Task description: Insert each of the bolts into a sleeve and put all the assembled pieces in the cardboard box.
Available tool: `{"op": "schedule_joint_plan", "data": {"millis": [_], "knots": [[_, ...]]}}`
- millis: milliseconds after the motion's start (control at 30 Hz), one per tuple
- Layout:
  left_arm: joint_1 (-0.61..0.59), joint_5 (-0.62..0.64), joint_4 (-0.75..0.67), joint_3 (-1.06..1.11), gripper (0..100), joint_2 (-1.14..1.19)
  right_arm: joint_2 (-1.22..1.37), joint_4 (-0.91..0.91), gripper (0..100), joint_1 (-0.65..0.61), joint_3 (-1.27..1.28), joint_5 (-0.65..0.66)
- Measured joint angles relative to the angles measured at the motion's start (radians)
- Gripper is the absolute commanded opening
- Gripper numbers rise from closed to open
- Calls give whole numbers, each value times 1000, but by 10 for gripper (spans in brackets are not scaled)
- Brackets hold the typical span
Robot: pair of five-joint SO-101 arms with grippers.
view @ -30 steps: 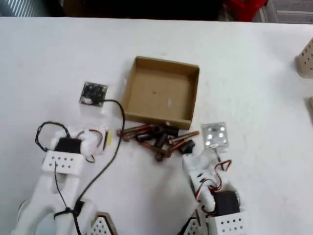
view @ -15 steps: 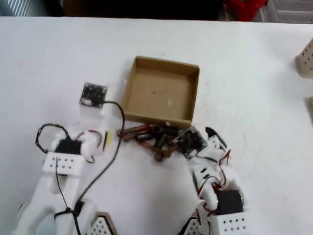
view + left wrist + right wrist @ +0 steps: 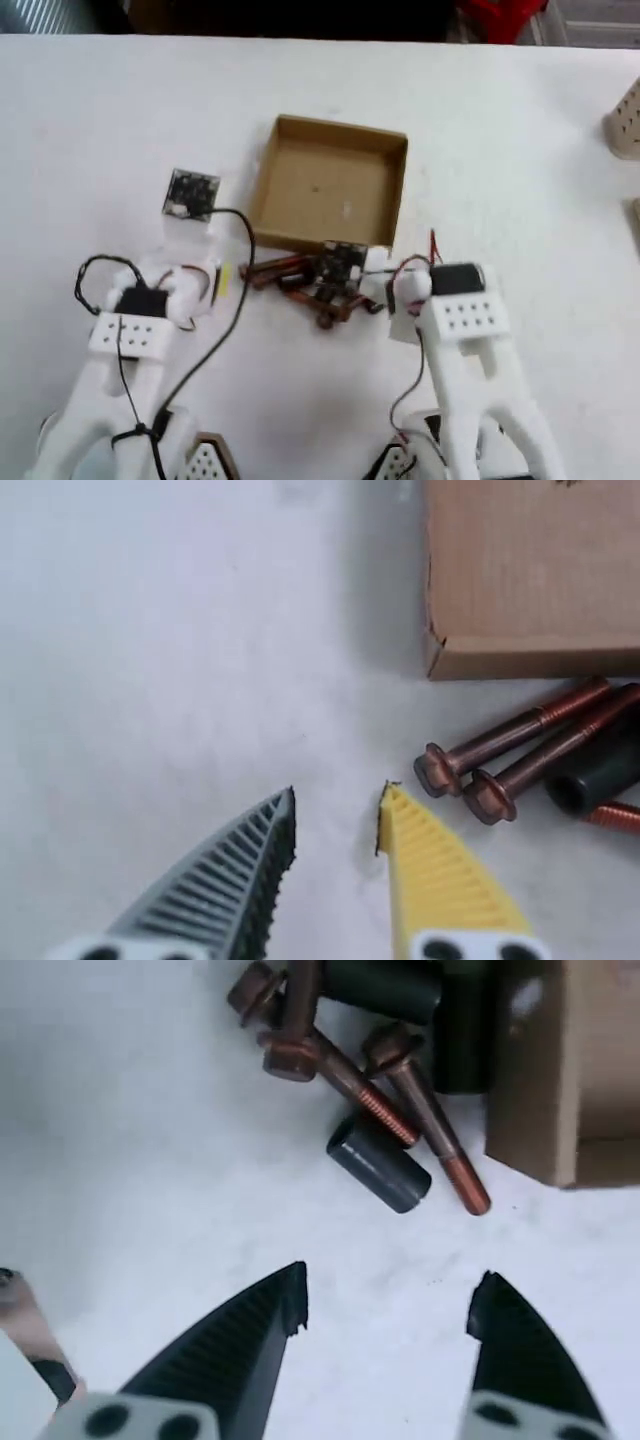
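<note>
The left hand [image 3: 337,798] hangs low over the white desk [image 3: 520,150]. Its grey finger and yellow finger stand a narrow gap apart, and it has hold of nothing. Close by, off the yellow finger's side, two bolts [image 3: 520,745] of copper colour lie side by side. Their flanged heads are turned toward the hand and their shafts run away from it. A black sleeve [image 3: 592,770] lies just beside the second of them, with the threaded end of a third bolt [image 3: 612,816] next to it. The cardboard box [image 3: 540,655] stands ahead of this hand on the same yellow-finger side, its corner near the bolt heads but apart from them.

The right hand [image 3: 392,1295] has its two black fingers spread wide, with nothing between them. Straight ahead of its fingertips a short sleeve [image 3: 380,1165] lies on its side on the desk, the nearest piece to this hand. Just past it are the crossed bolts [image 3: 340,1070], one with its threaded end against the short sleeve and one slanting beside the sleeve toward the box. Two further sleeves [image 3: 390,985] lie beyond those, close to the box wall.

From above, the whole pile sits between the two hands, just beside the box wall nearest them. The right arm [image 3: 450,310] is bent over toward the pile, and the left arm [image 3: 125,320] is on the far side of it. A small square board [image 3: 190,192] with a black cable [image 3: 240,290] shows beyond the left hand.
</note>
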Motion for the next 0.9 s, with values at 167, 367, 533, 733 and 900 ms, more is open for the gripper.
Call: {"op": "schedule_joint_plan", "data": {"millis": [167,367,533,733,900], "knots": [[0,-48,0,0,167,0,103,-77,202,-15,-6,64],[0,-54,0,0,167,0,109,-161,201,-97,34,78],[0,-54,-15,26,167,0,115,-292,200,-121,100,84],[0,-54,-46,35,167,0,115,-358,198,-121,175,138],[0,-54,-46,35,167,0,115,-362,192,-121,181,147]]}}
